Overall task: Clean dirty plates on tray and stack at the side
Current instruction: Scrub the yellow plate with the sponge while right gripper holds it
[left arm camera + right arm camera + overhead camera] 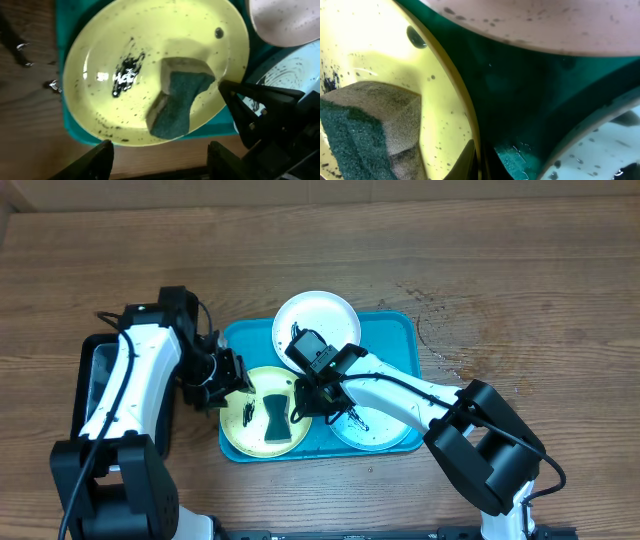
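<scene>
The turquoise tray (400,330) holds three plates. The white plate (320,315) lies at the back and the mint-rimmed plate (375,435) at the front right, with black smears. The yellow-green plate (240,430) lies at the front left, with a black smear (125,75) and a green-topped sponge (180,97) lying loose on it. My right gripper (305,402) is shut on this plate's right rim (470,125), one finger inside and one outside. My left gripper (160,160) is open and empty, above the yellow-green plate's left edge.
A black tray (95,380) sits at the left under my left arm. Wet spots (440,350) mark the wooden table right of the turquoise tray. A table edge runs along the back.
</scene>
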`<action>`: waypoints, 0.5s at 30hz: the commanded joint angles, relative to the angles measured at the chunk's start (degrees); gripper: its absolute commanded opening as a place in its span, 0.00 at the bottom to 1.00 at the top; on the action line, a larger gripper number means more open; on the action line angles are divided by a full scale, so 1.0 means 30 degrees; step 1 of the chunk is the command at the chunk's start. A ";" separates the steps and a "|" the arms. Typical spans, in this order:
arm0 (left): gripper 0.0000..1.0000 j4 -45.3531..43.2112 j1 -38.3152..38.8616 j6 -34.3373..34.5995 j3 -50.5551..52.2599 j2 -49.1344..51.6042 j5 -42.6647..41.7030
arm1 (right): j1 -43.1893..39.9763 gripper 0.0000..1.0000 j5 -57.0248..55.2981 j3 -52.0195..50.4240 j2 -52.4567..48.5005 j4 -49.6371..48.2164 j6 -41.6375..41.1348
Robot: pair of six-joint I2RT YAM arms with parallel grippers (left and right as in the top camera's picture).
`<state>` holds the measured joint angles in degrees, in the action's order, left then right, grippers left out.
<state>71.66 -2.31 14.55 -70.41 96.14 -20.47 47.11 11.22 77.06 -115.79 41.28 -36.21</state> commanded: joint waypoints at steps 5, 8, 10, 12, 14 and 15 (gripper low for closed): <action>0.61 -0.2346 0.2310 0.0605 0.1552 -0.0044 -0.0699 | 0.0000 0.04 0.0146 0.0087 -0.0080 -0.0168 0.0160; 0.60 -0.3402 0.2951 0.0816 0.2062 -0.0044 -0.0678 | 0.0000 0.04 0.0153 0.0087 -0.0080 -0.0153 0.0211; 0.58 -0.3643 0.3038 0.1107 0.2280 -0.0044 -0.0510 | 0.0000 0.04 0.0153 0.0087 -0.0080 -0.0153 0.0211; 0.58 -0.3898 0.3031 0.1151 0.2630 -0.0044 -0.0459 | 0.0000 0.04 0.0146 0.0087 -0.0080 -0.0168 0.0211; 0.57 -0.4138 0.3031 0.1151 0.2943 -0.0044 -0.0481 | 0.0000 0.04 0.0153 0.0087 -0.0080 -0.0204 0.0211; 0.58 -0.4218 0.3045 0.1151 0.3147 -0.0044 -0.0488 | 0.0000 0.04 0.0153 0.0087 -0.0080 -0.0233 0.0211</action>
<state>59.61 6.68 17.02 -62.57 96.14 -21.67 47.05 11.22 77.06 -115.79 41.12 -36.07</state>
